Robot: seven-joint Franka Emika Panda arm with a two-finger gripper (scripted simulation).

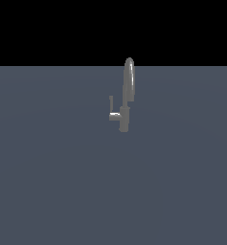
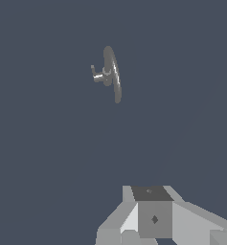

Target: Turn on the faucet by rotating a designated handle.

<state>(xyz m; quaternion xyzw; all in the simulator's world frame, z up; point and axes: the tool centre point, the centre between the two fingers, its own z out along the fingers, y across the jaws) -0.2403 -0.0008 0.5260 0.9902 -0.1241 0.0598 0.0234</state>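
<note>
One faucet (image 1: 128, 91) with one handle (image 1: 112, 111); one claw (image 2: 153, 215) well apart, grip state unclear

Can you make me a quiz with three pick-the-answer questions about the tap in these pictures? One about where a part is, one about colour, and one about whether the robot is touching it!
1. In the exterior view, on which side of the faucet does the handle stick out?
A. The exterior view's left
B. The exterior view's right
C. Straight up from the top of the spout

2. What colour is the faucet?
A. Red
B. Grey
C. Yellow

3. Is the gripper touching the handle?
A. Yes, it grips it
B. Yes, it rests on it
C. No, it is apart from it

Answers:
1. A, the stub leaves the base leftward.
2. B, it looks grey and metallic.
3. C, the wrist view shows bare floor between them.
</note>
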